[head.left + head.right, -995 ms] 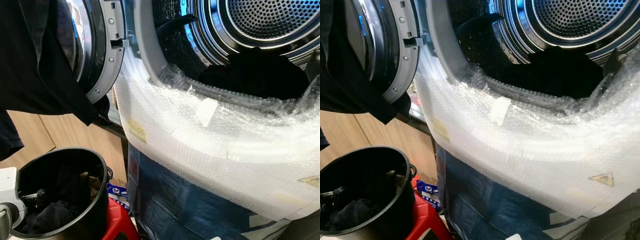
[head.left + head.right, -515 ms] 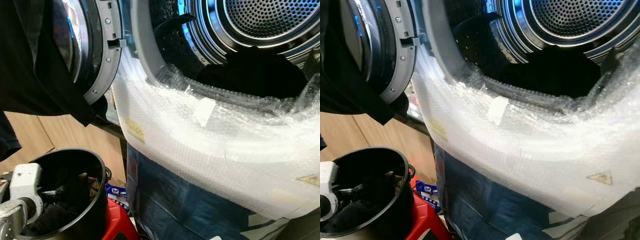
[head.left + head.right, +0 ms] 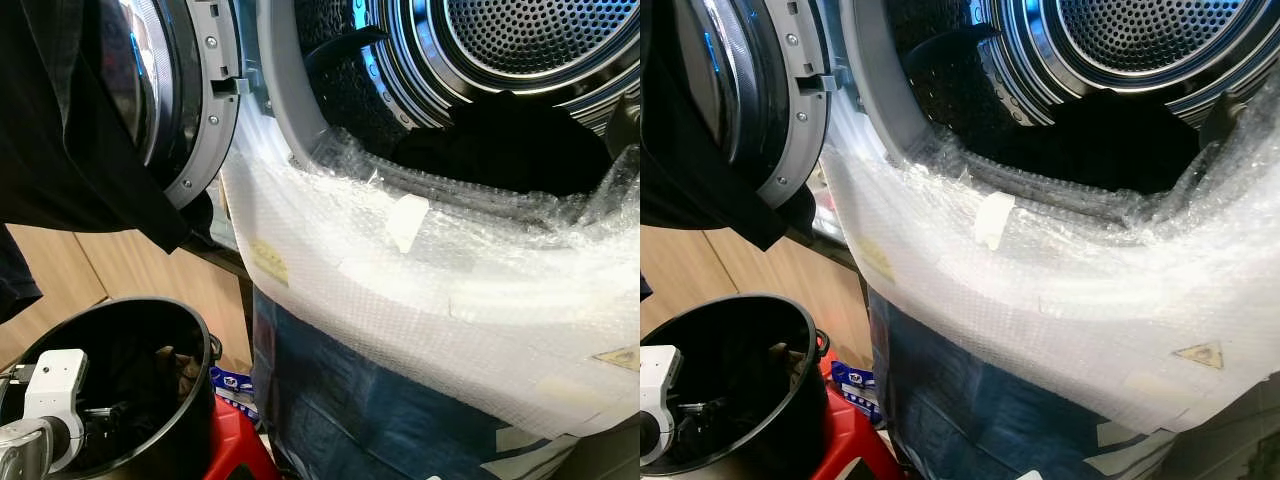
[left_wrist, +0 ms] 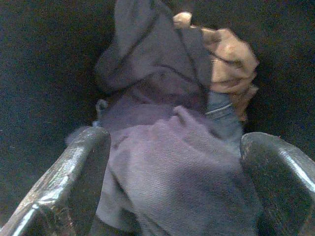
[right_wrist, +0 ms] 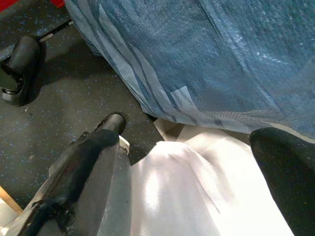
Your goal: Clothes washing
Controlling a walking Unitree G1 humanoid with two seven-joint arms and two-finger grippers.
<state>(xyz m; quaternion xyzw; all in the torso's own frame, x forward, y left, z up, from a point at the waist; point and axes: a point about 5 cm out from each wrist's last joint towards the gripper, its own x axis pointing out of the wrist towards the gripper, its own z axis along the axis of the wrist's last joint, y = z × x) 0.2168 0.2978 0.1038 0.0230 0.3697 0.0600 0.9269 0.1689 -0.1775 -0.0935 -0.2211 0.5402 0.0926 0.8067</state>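
1. While the left end effector (image 4: 174, 162) reaches down into the black bucket (image 3: 195, 400) at 7 o'clock, its fingers (image 4: 78, 172) stand wide apart on either side of a purple-grey garment (image 4: 167, 162); nothing is gripped yet.
2. Beyond that garment lie a tan cloth (image 4: 231, 64) and a strip of denim (image 4: 221, 115), all touching, so closing now could drag up several pieces at once.
3. The bucket sits on a red stool (image 3: 235, 450); a sideways tug could tip it.
4. The right end effector (image 5: 192, 182) hangs idle near the floor, fingers spread and holding nothing.
5. At 3 o'clock, bubble wrap (image 3: 420, 290) covers the washing machine's front and lip; a trailing sleeve could snag there.
6. At 1 o'clock the drum (image 3: 520, 50) stands open with dark clothes (image 3: 500, 150) already inside.
7. At 11 o'clock a black garment (image 3: 70, 130) drapes over the open door (image 3: 200, 100), and could slip off if brushed.
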